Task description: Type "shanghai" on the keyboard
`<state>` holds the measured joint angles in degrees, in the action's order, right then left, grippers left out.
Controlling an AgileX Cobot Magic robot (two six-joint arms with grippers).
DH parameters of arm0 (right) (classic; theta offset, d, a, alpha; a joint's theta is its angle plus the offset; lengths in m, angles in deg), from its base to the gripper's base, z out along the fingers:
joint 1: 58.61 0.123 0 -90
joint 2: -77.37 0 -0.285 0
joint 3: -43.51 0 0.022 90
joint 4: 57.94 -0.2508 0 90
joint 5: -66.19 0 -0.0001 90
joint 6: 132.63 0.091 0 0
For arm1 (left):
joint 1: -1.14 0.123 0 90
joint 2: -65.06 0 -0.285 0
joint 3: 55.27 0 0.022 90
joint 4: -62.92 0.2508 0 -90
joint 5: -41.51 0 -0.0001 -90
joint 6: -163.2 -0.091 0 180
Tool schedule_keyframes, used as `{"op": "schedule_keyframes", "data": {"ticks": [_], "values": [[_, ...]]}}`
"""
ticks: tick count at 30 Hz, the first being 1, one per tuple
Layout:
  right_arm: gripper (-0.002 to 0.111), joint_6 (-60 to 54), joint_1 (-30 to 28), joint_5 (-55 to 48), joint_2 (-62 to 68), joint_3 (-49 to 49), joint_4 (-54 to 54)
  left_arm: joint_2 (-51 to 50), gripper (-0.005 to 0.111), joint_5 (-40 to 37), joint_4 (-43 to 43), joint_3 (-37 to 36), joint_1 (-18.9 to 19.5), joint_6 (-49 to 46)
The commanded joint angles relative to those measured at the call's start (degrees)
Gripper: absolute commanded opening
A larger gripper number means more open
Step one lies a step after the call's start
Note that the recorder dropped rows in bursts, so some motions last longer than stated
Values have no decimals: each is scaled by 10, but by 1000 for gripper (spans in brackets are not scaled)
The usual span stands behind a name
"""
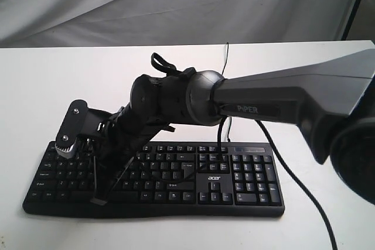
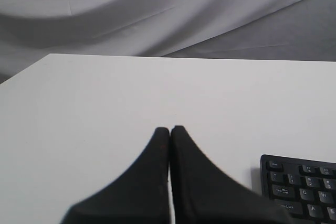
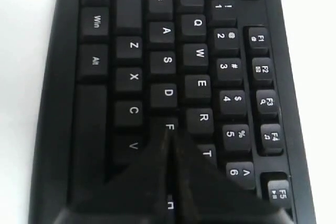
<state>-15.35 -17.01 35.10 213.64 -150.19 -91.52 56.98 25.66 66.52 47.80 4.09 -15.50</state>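
Observation:
The wide black keyboard [image 1: 246,177] with a white acer logo lies near the table's front edge. My right arm reaches across it from the right. Its gripper [image 1: 96,201] is shut and points down at the keyboard's left half. In the right wrist view the shut fingertips of the right gripper [image 3: 170,129] sit over the F key, with D [image 3: 168,93] and R [image 3: 203,117] beside them; I cannot tell whether they touch. My left gripper [image 2: 170,128] is shut and empty above bare white table, with the keyboard's Esc corner [image 2: 299,182] beside it. The left arm does not show in the exterior view.
The keyboard's thin black cable [image 1: 225,57] runs toward the table's back edge. A thicker arm cable [image 1: 304,191] hangs past the keyboard's right end. White table [image 1: 70,74] surrounds the keyboard, and grey cloth [image 1: 176,4] hangs behind.

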Motion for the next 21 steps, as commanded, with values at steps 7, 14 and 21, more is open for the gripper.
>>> {"op": "schedule_keyframes", "data": {"ticks": [7,14,21], "values": [[0,1,-4,7,11,-2,1,3,1,6,0,-3,1,1],[0,1,-4,6,2,-2,2,3,1,6,0,-3,1,1],[0,-1,-4,5,-22,-2,2,3,1,6,0,-3,1,1]]}}
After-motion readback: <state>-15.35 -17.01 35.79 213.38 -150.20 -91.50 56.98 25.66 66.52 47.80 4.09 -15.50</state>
